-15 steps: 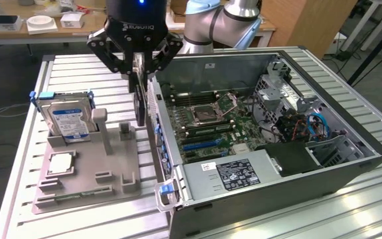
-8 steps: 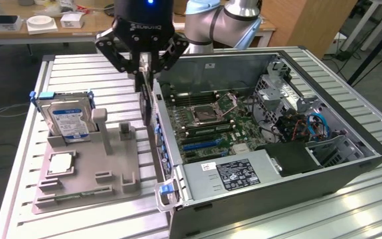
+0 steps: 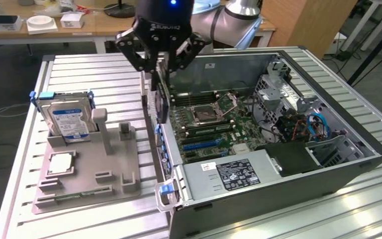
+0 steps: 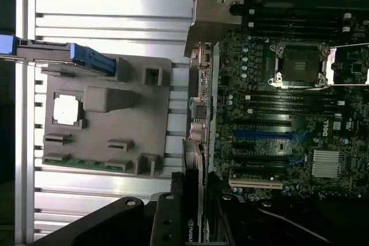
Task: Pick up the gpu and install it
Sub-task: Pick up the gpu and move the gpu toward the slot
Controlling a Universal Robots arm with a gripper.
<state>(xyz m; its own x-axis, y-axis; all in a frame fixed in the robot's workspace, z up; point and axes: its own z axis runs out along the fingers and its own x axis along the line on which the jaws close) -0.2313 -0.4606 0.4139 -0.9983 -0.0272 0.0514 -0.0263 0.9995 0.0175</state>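
The gripper [image 3: 159,65] is clamped on the gpu [image 3: 160,99], which hangs edge-down at nine o'clock of the motherboard [image 3: 211,119], seemingly above the case [image 3: 270,199] edge. If misaligned, it could strike the rim.

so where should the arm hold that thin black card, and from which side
By its upper edge, from straight above, as the gripper has it now. The card is thin and flat and hangs on edge, so a pinch across its two broad faces works and leaves the lower edge free at the rim of the open computer case.
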